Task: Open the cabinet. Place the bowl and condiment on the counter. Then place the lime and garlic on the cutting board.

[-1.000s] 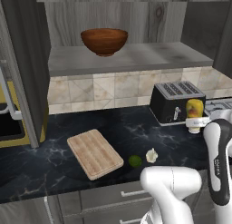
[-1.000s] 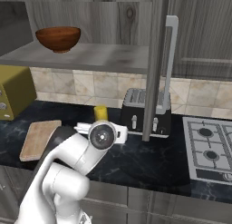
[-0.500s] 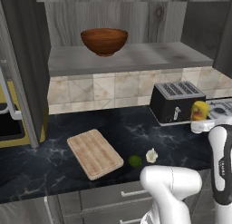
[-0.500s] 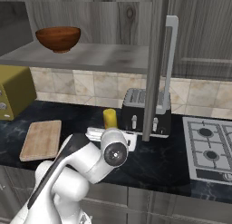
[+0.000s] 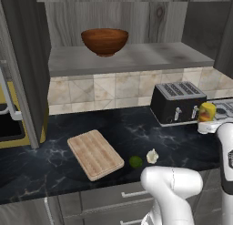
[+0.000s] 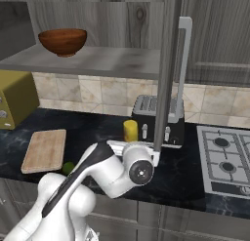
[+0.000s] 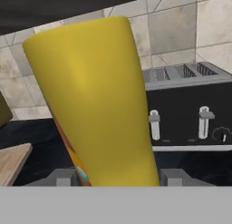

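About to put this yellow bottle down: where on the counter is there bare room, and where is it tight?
Bare black marble counter lies between the tan wooden cutting board and the black toaster, behind the green lime and off-white garlic bulb. It is tight at the toaster's front, where the gripper holds the yellow squeeze bottle, and beside the open cabinet door.

Arm (image 6: 105,174) is rendered in glossy white, with rounded bulbous link shells. A dark grey strip is seen along one link, plus a dark circular joint cap (image 6: 140,171) with a light centre. Wrist link (image 5: 226,151) is white with a black band.
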Controlling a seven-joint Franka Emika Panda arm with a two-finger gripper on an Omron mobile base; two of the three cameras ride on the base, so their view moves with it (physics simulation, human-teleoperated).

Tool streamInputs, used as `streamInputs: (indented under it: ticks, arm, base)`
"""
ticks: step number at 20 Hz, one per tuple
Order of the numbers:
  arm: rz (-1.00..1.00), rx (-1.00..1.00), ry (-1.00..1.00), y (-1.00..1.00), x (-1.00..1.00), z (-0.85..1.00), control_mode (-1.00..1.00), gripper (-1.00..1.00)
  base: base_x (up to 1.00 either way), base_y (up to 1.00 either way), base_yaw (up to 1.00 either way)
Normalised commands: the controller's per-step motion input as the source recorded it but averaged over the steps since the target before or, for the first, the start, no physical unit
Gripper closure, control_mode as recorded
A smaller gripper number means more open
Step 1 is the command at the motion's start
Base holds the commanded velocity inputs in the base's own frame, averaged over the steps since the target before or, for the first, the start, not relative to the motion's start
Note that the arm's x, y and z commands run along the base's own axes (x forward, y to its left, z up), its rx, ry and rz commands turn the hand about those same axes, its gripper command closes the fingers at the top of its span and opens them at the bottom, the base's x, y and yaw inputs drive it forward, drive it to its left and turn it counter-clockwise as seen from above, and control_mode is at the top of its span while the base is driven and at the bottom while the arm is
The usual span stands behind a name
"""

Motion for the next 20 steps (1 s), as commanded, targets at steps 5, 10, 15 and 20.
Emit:
streamInputs:
  ticks: [5, 10, 15, 20]
  arm:
    - [0.10, 0.00, 0.00, -0.16, 0.18, -0.06, -1.00, 1.00]
    - [0.12, 0.00, 0.00, 0.00, 0.09, -0.10, -1.00, 1.00]
    - [0.11, 0.00, 0.00, 0.00, 0.07, -0.13, -1.00, 1.00]
    - [0.08, 0.00, 0.02, -0.02, 0.11, -0.07, -1.00, 1.00]
  base:
    - [0.00, 0.00, 0.00]
    - [0.00, 0.00, 0.00]
    - [0.00, 0.00, 0.00]
    - [0.00, 0.00, 0.00]
